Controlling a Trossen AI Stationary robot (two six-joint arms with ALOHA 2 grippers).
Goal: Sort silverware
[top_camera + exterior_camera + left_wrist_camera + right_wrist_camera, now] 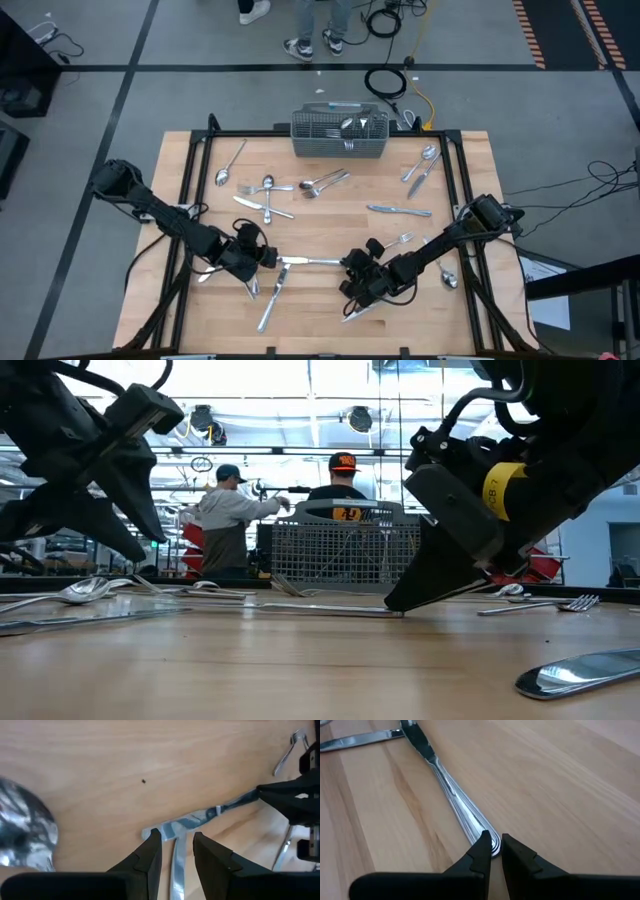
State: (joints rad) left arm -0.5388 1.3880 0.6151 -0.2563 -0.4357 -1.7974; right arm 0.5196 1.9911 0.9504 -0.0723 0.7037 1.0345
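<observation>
A table knife (312, 261) lies flat on the wooden table between my two grippers, its blade toward the left one. My right gripper (494, 842) is shut on its handle end. My left gripper (175, 840) is open, and its fingers stand over the knife's blade end (165, 829). A second knife (177, 865) runs on the table below the gap between those fingers. More silverware lies scattered over the far half of the table (200, 310). My right gripper pinches the tip of the knife's ridged handle (487, 836) between its two fingers. They come slanting down from the table's right and lie along the knife. The knife rests flat on the table. My left gripper: one finger (152, 842) is at the blade's end; whether it touches, I cannot tell.
A grey wire basket (340, 135) with some silverware stands at the far edge. Spoons (262, 188), forks (325, 183) and a knife (400, 210) lie mid-table, and a spoon (448, 280) near the right edge. People stand beyond the table.
</observation>
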